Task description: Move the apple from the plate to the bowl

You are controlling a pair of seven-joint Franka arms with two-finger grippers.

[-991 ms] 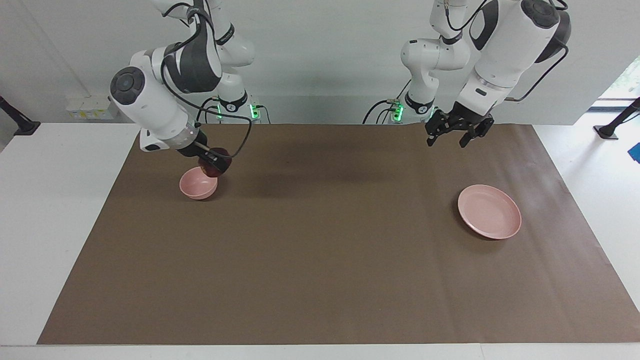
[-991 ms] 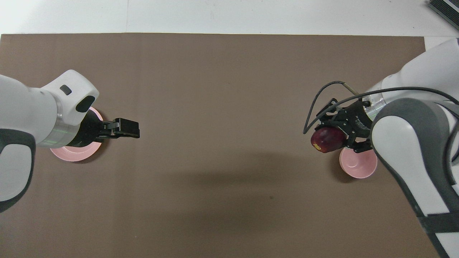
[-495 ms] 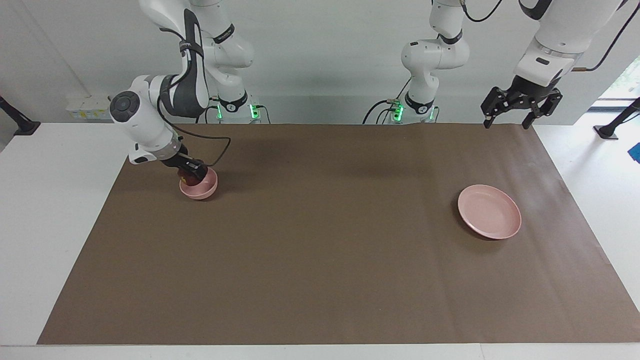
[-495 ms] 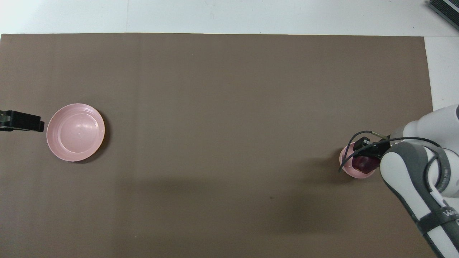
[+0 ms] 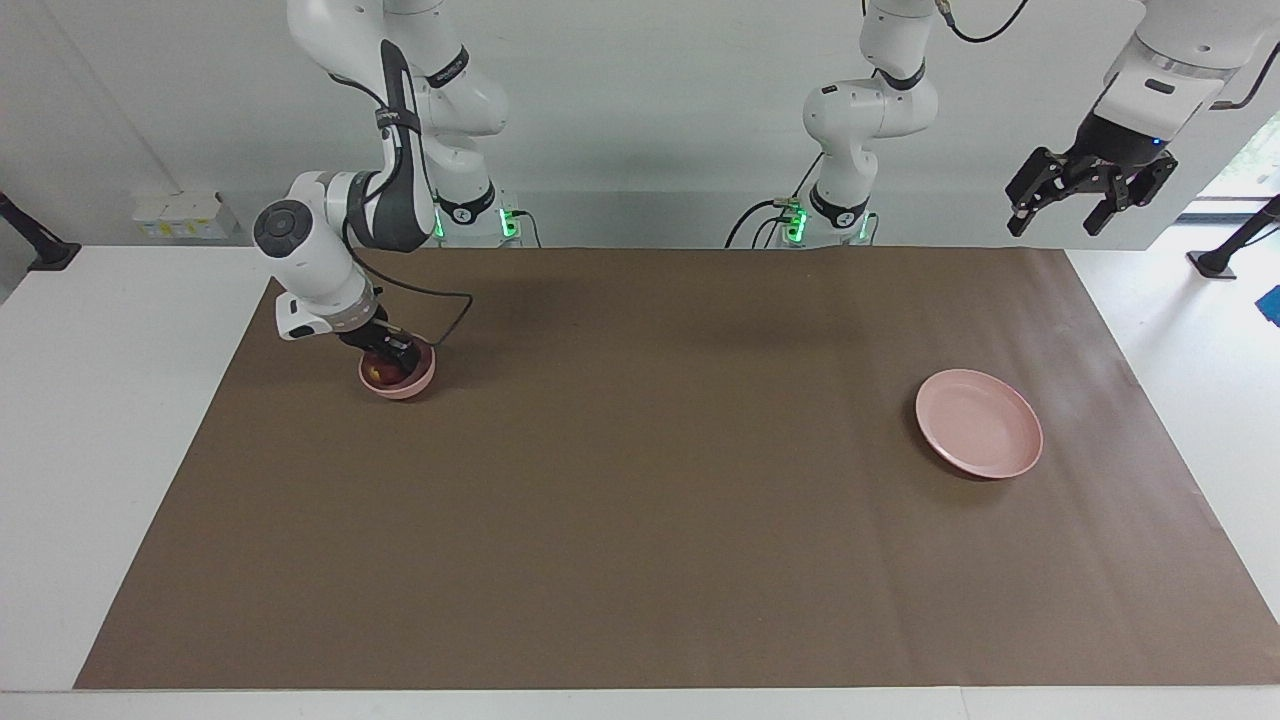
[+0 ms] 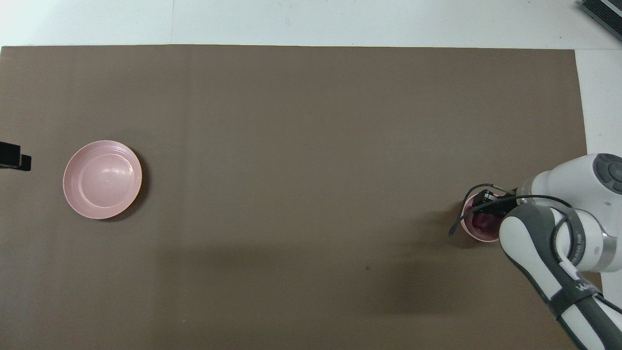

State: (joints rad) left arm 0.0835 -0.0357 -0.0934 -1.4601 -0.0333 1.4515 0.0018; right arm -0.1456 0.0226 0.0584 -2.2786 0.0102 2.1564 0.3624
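The dark red apple (image 5: 377,374) is down inside the small deep pink bowl (image 5: 416,384) at the right arm's end of the table. My right gripper (image 5: 388,360) reaches into the bowl and is opening to let go of the apple. In the overhead view the apple (image 6: 482,221) shows in the bowl (image 6: 478,237) under the right gripper (image 6: 487,206). The wide flat pink plate (image 5: 979,423) lies bare at the left arm's end and also shows in the overhead view (image 6: 102,179). My left gripper (image 5: 1088,192) is open, raised high beside the table's left-arm end; only its tip (image 6: 13,161) shows in the overhead view.
A brown mat (image 5: 640,500) covers the table between the bowl and the plate. White table surface (image 5: 100,400) borders the mat at both ends.
My right gripper has lowered the apple from above the bowl's rim down into the bowl. My left arm has lifted and swung away from over the plate toward its end of the table.
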